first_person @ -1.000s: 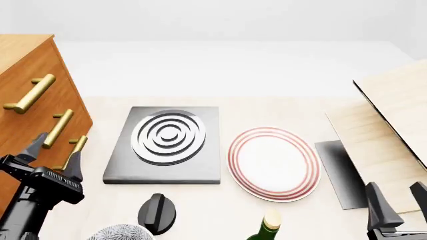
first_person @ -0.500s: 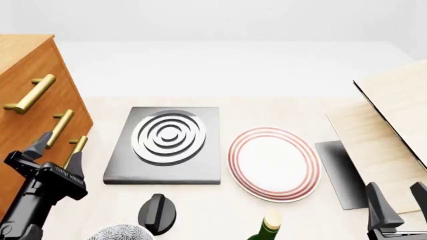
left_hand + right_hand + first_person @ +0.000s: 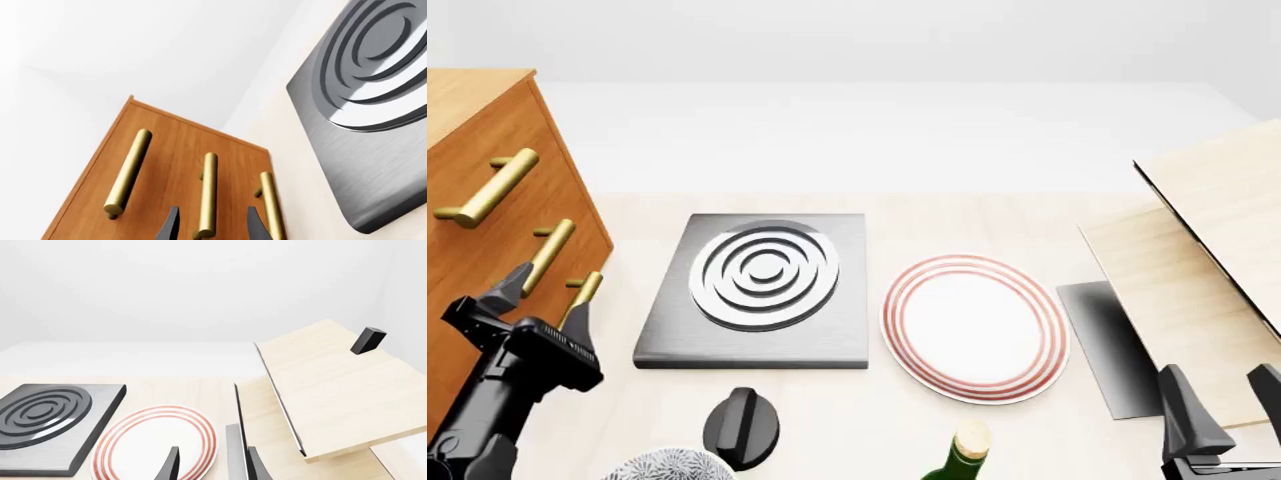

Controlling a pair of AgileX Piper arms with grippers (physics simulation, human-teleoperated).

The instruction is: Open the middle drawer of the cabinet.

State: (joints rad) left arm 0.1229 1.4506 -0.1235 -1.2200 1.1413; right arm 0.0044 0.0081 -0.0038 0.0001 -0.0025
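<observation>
The cabinet [image 3: 467,100] stands at the table's left edge, tall and orange-brown, with three stacked fronts. The middle drawer [image 3: 505,243] looks shut, its brass handle [image 3: 547,255] between the other two. My left gripper [image 3: 545,296] is open just in front of it. In the left wrist view the fingers [image 3: 169,224] stand on either side of the near end of the middle handle [image 3: 208,192], not touching it. My right gripper [image 3: 1224,402] is open and empty at the front right, far from the cabinet.
A grey hob plate with rings [image 3: 758,290] lies beside the cabinet, then a red-rimmed white plate [image 3: 974,325]. Pale wooden boards [image 3: 1214,240] fill the right side. A black knob [image 3: 741,428], a green bottle top [image 3: 968,450] and a speckled object [image 3: 674,467] sit near the front.
My left gripper has shifted slightly right and in toward the middle handle, then nearly stopped. The right arm has not moved, and the drawer has not moved.
</observation>
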